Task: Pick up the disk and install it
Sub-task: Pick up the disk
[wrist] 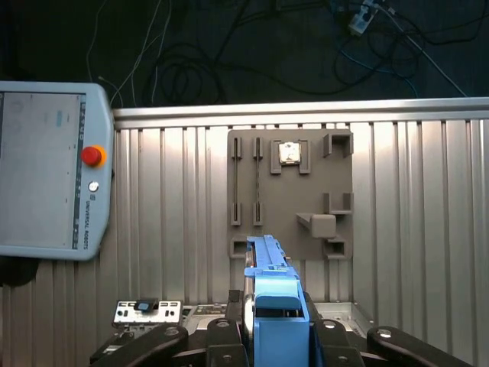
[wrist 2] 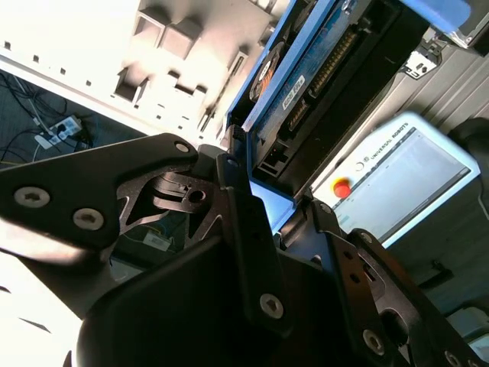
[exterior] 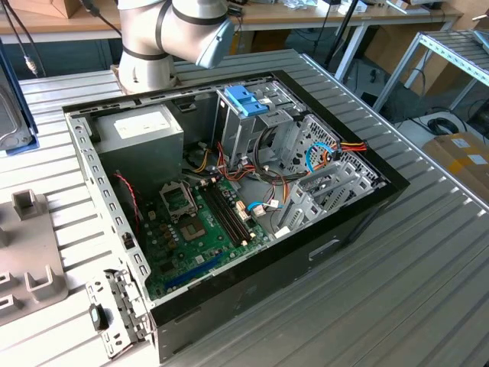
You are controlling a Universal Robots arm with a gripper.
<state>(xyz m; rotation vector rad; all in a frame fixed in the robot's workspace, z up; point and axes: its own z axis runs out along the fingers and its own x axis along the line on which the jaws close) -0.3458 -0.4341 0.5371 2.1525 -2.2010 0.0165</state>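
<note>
Ribbed metal bench (exterior: pixel 428 267), open PC case (exterior: pixel 336 233) in the middle. Grey fixture plate (wrist: pixel 290 191) and teach pendant (wrist: pixel 46 176) sit toward the bench edge past the case.

Gripper (wrist: pixel 275 330) has its fingers clamped narrow on the disk (wrist: pixel 273 294). It's held edge-on in the air by its light-blue carrier frame, roughly over the bench by the fixture plate.

Risks:
- The grip looks to be on the plastic frame, so the disk could pivot or slip.
- Loose cables (exterior: pixel 348 145) by the drive cage (exterior: pixel 267 134) could snag it.
- A blue bracket (exterior: pixel 246 99) on top of the cage may foul entry if the disk goes in skewed.
</note>
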